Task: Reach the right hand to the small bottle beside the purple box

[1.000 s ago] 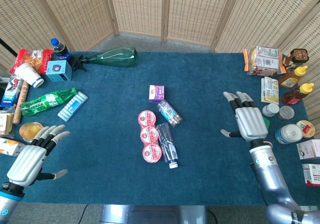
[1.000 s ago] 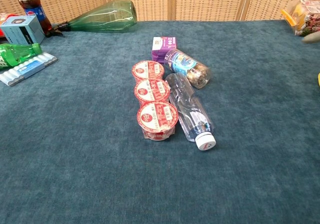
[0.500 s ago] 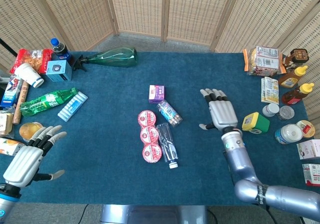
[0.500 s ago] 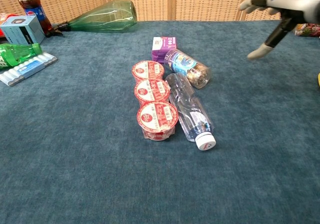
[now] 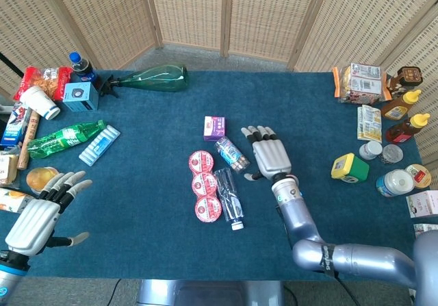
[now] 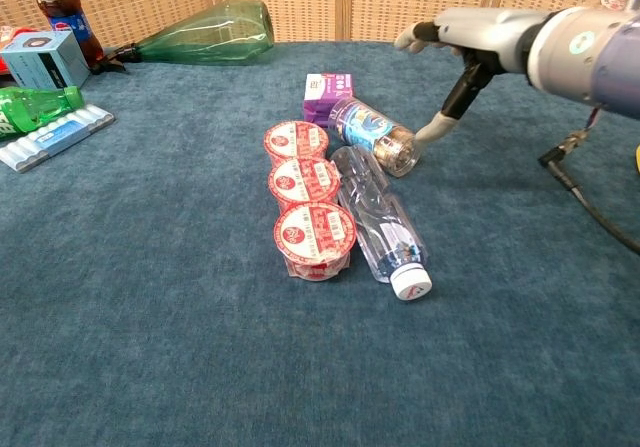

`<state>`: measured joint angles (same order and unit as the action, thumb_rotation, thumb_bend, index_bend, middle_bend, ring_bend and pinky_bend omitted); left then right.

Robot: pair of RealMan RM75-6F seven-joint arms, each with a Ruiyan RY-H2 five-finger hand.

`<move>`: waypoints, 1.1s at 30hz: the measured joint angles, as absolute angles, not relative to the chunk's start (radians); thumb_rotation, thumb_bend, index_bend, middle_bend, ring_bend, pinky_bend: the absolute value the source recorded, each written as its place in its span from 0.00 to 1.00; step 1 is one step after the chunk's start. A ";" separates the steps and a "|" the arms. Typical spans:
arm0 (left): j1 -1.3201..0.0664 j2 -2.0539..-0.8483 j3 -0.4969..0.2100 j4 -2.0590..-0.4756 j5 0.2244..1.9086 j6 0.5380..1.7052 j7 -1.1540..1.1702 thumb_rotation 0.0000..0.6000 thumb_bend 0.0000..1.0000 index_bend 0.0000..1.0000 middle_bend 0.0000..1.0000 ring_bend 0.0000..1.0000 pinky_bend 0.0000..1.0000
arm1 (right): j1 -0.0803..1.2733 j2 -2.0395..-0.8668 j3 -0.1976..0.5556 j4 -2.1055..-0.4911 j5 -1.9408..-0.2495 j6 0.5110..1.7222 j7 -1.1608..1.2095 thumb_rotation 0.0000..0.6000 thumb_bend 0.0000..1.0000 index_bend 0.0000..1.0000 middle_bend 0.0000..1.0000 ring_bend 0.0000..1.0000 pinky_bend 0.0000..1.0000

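Note:
The small bottle [image 5: 232, 153] [image 6: 377, 134] lies on its side, its upper end against the purple box [image 5: 214, 127] [image 6: 328, 90]. My right hand [image 5: 268, 154] [image 6: 468, 39] hovers just right of the bottle, palm down, fingers straight and holding nothing. Its thumb tip hangs close to the bottle's gold cap end in the chest view. My left hand [image 5: 41, 212] is open at the near left edge, far from these things, and only the head view shows it.
Three red-lidded cups [image 5: 204, 185] and a clear water bottle [image 5: 228, 198] lie just in front of the small bottle. A green glass bottle [image 5: 152, 79] lies at the back. Snacks and drinks crowd the left edge; jars and sauce bottles [image 5: 400, 107] crowd the right edge.
My right hand has swept leftward from the right side of the table to just beside the small bottle. The left hand has barely moved.

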<state>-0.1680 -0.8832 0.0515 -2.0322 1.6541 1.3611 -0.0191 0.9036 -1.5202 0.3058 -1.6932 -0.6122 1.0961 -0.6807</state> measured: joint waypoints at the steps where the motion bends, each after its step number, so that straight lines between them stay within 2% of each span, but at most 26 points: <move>1: -0.168 -0.883 0.052 -2.032 1.653 1.361 -0.019 1.00 0.10 0.14 0.00 0.00 0.00 | 0.910 -1.530 0.306 -1.686 -0.606 1.095 -0.684 0.96 0.00 0.00 0.00 0.00 0.00; 17: -0.164 -0.883 0.051 -2.025 1.639 1.363 -0.024 1.00 0.10 0.14 0.00 0.00 0.00 | 0.997 -1.643 0.316 -1.557 -0.533 1.068 -0.705 0.96 0.00 0.00 0.00 0.00 0.00; 33: -0.156 -0.879 0.048 -2.024 1.623 1.372 -0.023 1.00 0.10 0.14 0.00 0.00 0.00 | 1.050 -1.708 0.315 -1.350 -0.498 0.963 -0.683 0.96 0.00 0.00 0.00 0.00 0.00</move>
